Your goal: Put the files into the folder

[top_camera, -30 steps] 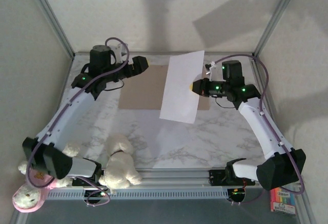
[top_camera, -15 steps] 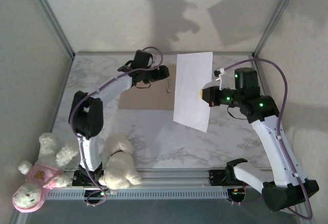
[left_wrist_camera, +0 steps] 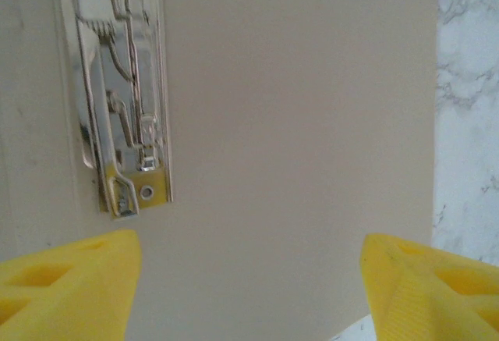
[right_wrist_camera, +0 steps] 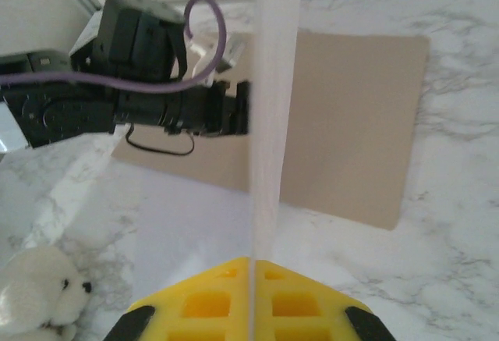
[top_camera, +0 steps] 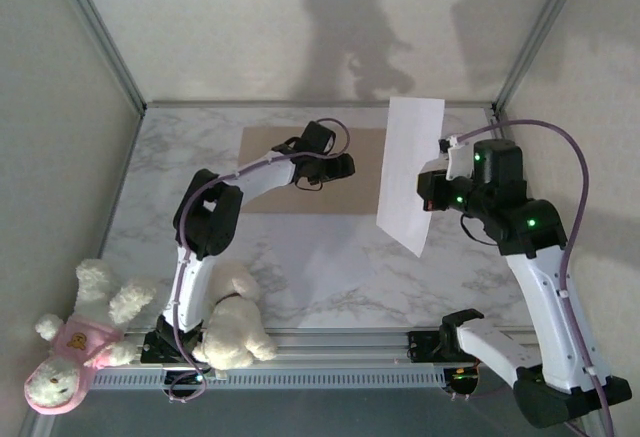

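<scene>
One sheet (top_camera: pixel 410 172) is clamped in our right pincer (right_wrist_camera: pixel 251 267); left pincer (left_wrist_camera: pixel 249 271), apart, should hold the folder (top_camera: pixel 300 197) flat.

Beyond the yellow plastic left fingers (left_wrist_camera: pixel 70 282), the folder (left_wrist_camera: pixel 296 122) is matt tan cardboard with a glossy metal clip (left_wrist_camera: pixel 125 83). The file (right_wrist_camera: pixel 274 83) between the right fingers (right_wrist_camera: pixel 203 298) is smooth white paper.

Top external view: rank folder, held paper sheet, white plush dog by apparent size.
1. folder, partly covered.
2. paper sheet, lifted toward the camera and tilted, so its lead over the next is unsure.
3. white plush dog.
</scene>
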